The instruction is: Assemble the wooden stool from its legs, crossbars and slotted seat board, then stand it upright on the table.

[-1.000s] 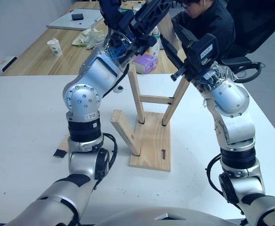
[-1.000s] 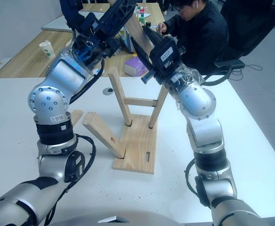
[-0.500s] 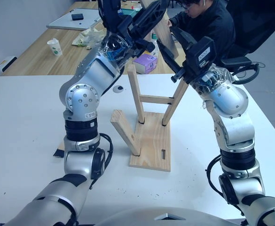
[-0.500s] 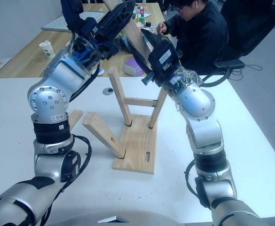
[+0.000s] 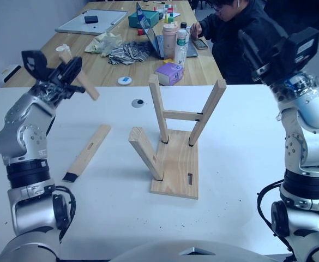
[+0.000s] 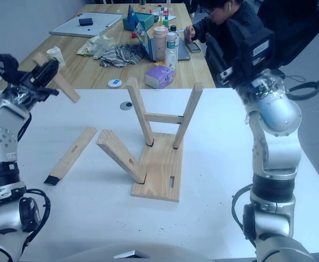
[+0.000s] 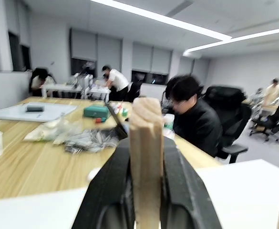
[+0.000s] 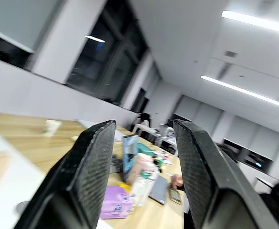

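Note:
The slotted seat board (image 5: 176, 173) lies flat on the white table. Two legs (image 5: 158, 108) stand upright in it, joined by a crossbar (image 5: 181, 115). A third leg (image 5: 145, 153) leans tilted from the board's left edge. Another loose leg (image 5: 87, 152) lies flat to the left. My left gripper (image 5: 67, 68) is raised at the far left, shut on a short wooden piece (image 5: 85, 84), which the left wrist view shows clamped between its fingers (image 7: 106, 191). My right gripper (image 5: 264, 50) is held high at the right, open, with nothing between its fingers (image 8: 94, 162).
A small black cap (image 5: 140, 102) sits on the white table behind the stool. Beyond it, the wooden desk (image 5: 50, 71) carries a paper cup (image 5: 64, 50), cloth, a purple box (image 5: 170, 72), bottles and a laptop. A person sits there.
Both arms have swung away from above the stool. The left went far left with the wooden piece in its grip; the right went up and right, away from that piece.

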You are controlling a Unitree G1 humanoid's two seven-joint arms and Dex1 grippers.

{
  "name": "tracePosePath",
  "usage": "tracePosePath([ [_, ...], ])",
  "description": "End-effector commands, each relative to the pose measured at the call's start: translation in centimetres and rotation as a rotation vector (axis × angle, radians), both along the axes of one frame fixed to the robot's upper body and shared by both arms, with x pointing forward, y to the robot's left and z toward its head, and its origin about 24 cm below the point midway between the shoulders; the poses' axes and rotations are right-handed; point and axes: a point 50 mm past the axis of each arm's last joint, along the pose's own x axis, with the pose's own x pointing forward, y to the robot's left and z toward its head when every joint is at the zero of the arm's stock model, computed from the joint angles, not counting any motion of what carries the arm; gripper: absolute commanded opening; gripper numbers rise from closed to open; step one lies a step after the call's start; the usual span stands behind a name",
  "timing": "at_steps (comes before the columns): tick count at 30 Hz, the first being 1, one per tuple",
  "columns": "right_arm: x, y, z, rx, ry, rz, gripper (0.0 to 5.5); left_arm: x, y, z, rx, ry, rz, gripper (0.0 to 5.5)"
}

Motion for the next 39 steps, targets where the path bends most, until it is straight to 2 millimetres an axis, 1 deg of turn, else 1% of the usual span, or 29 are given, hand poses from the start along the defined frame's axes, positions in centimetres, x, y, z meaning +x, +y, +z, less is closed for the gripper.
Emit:
tracePosePath([
  [1, 0.4, -0.9, 0.3, 0.015, 0.0, -0.06, 2.22, -0.8, 2.4, -4.7, 0.027, 0.161, 0.003, 0.38],
  [4, 0.5, -0.6, -0.2, 0.007, 0.019, -0.052, 2.22, -1.1, 3.6, -7.6, -0.013, 0.248, 0.023, 0.38],
  [7, 0.8, -0.5, -0.7, 0.005, 0.041, -0.048, 2.22, -1.2, 4.4, -9.0, -0.045, 0.299, 0.028, 0.38],
  [11, 1.1, -0.5, -0.9, -0.006, 0.054, -0.042, 2.22, -1.5, 5.0, -9.7, -0.047, 0.335, 0.028, 0.38],
  [19, 0.8, -0.6, -1.7, -0.02, 0.079, -0.057, 2.22, -2.4, 5.6, -10.8, 0.001, 0.382, 0.04, 0.38],
  [22, 0.7, -0.6, -1.9, -0.027, 0.084, -0.062, 2.22, -2.6, 5.6, -10.6, -0.021, 0.373, 0.042, 0.38],
  [28, 0.5, -0.5, -2.5, -0.033, 0.1, -0.066, 2.22, -3.3, 5.1, -11.4, -0.044, 0.398, 0.041, 0.38],
  [32, 0.4, -0.6, -2.6, -0.035, 0.105, -0.072, 2.22, -3.5, 5.1, -11.9, -0.044, 0.417, 0.07, 0.38],
  [34, 0.4, -0.5, -2.7, -0.036, 0.107, -0.071, 2.22, -3.7, 5.3, -12.4, -0.026, 0.437, 0.099, 0.38],
  [37, 0.3, -0.5, -2.9, -0.041, 0.112, -0.071, 2.22, -4.7, 5.4, -14.1, 0.056, 0.465, 0.158, 0.38],
  [39, 0.2, -0.5, -3.0, -0.045, 0.114, -0.072, 2.22, -5.5, 5.5, -15.2, 0.066, 0.456, 0.215, 0.38],
])
